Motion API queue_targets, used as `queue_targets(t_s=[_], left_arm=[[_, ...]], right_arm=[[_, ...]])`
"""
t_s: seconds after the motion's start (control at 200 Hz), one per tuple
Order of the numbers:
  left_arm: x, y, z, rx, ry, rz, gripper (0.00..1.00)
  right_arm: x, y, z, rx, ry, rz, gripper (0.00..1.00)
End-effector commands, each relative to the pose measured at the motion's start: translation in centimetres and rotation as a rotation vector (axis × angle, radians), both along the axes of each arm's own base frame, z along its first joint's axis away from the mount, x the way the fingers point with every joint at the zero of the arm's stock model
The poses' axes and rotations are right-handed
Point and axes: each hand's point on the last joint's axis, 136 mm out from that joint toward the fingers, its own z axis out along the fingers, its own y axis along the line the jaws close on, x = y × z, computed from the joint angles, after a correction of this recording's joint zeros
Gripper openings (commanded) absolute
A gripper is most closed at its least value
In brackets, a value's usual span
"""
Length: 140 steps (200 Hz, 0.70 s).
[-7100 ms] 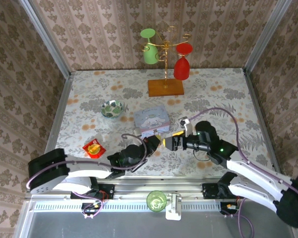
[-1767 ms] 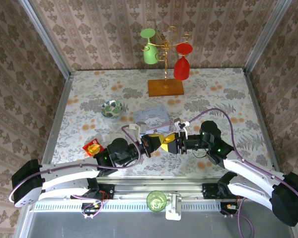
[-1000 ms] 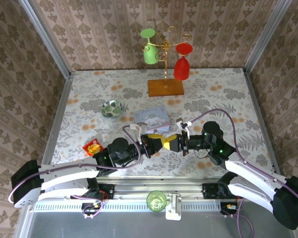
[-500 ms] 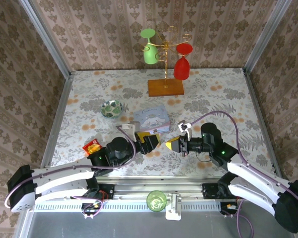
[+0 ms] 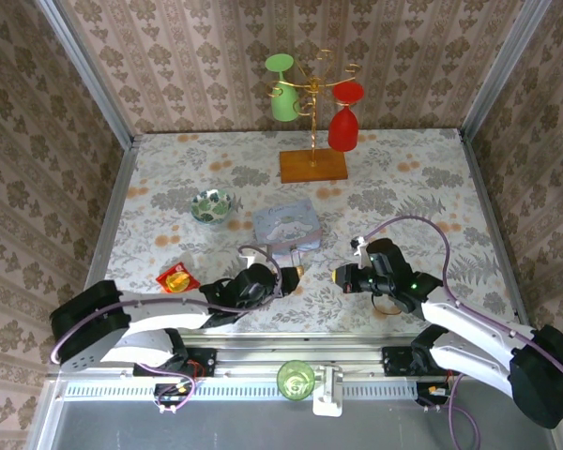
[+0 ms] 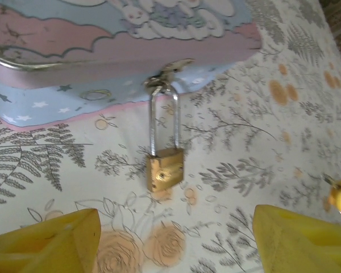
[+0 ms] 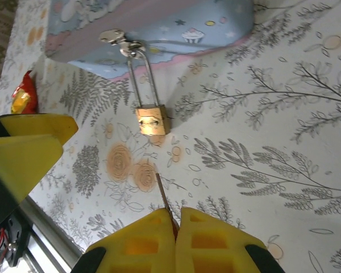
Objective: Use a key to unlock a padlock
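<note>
Right wrist view first: the right pincer (image 7: pixel 175 219) is shown pressed shut, with the thin blade of a key (image 7: pixel 163 200) nipped between its yellow pads and aimed toward the padlock (image 7: pixel 152 120). The left pincer (image 6: pixel 170 250) is held wide open just short of the lock, and nothing is gripped between its fingers (image 6: pixel 45 244).

The padlock is found just beyond both pincers. Its small brass body is rested on the table (image 5: pixel 403 187), and its shackle (image 6: pixel 153 125) is threaded through the hasp (image 6: pixel 166 73) of a pale blue tin box (image 6: pixel 102 57). Both shackle legs appear to be seated in the body.

The lock is judged light, rigid and smooth, so it is likely to be pushed away or swung on the hasp when the key is pressed in. It is best steadied across the flat sides of the brass body, with the keyhole end left free. The shackle wire looks too thin and slick for a sure grip. The tin seems light as well and may be dragged along.

The table is covered in a flat floral print that is expected to give little friction. A red-and-yellow packet (image 5: pixel 177 279) is seen to the left, well apart. Farther back a small bowl (image 5: pixel 212 204) is placed, then a rack (image 5: pixel 313 164) hung with coloured glasses (image 5: pixel 346 127). The space is closed in by patterned walls (image 5: pixel 169 66).
</note>
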Motion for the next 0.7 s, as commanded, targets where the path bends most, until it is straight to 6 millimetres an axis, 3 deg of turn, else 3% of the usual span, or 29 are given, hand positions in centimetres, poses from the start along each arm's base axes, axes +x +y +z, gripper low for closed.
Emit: queue_targets(t_s=[0.0, 0.155, 0.41, 0.695], left_arm=[[1.4, -0.9, 0.3, -0.081, -0.006, 0.006, 0.72], [2.2, -3.3, 0.3, -0.064, -0.007, -0.067, 0.72], [3.5, -3.0, -3.2, 0.055, 0.082, 0.040, 0.71], [4.2, -4.6, -4.4, 0.062, 0.082, 0.048, 0.61]], right_arm=[[0.0, -1.1, -0.6, -0.023, 0.010, -0.056, 0.00], [-0.1, -1.3, -1.0, -0.021, 0.001, -0.062, 0.00], [-0.2, -1.3, -1.2, -0.014, -0.006, -0.056, 0.00], [-0.5, -2.0, -1.5, -0.025, -0.016, -0.062, 0.00]])
